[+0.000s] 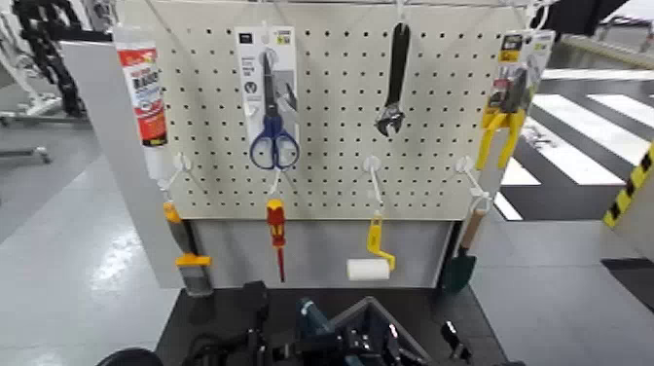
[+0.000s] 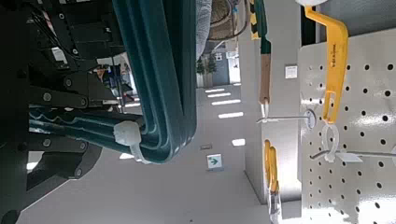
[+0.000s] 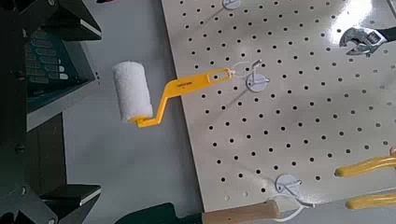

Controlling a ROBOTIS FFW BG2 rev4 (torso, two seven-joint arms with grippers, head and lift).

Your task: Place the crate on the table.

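Head view: crate (image 1: 375, 326) sits at bottom centre of frame, dark inside with grey rim, tilted, over the near part of the black table (image 1: 209, 311). Can't tell if it's resting on the table or clear of it. My arm hardware crowds both sides of it at the bottom edge; left gripper (image 1: 255, 316) low at the middle of the crate, right gripper (image 1: 453, 341) at lower right. The left is shut and the right is open. Directly behind the crate, the cream pegboard (image 1: 331, 107) fills the upper frame, loaded with tools. Upper row, left to right: sealant tube (image 1: 143, 92), blue scissors (image 1: 273, 122) in packaging, black wrench (image 1: 393, 83), yellow-handled pliers (image 1: 506, 122). Lower row hangs down close to the table: red screwdriver (image 1: 276, 234), yellow-handled paint roller (image 1: 370, 263) just above the crate's far edge, a trowel (image 1: 462, 258) with wood handle at right, a scraper (image 1: 185, 258) at left. Right wrist view shows the roller (image 3: 135, 91) hanging off a white hook (image 3: 254, 77), crate wall at frame left. Left wrist view: teal ribbed item with a white tie up close, pegboard at far right.
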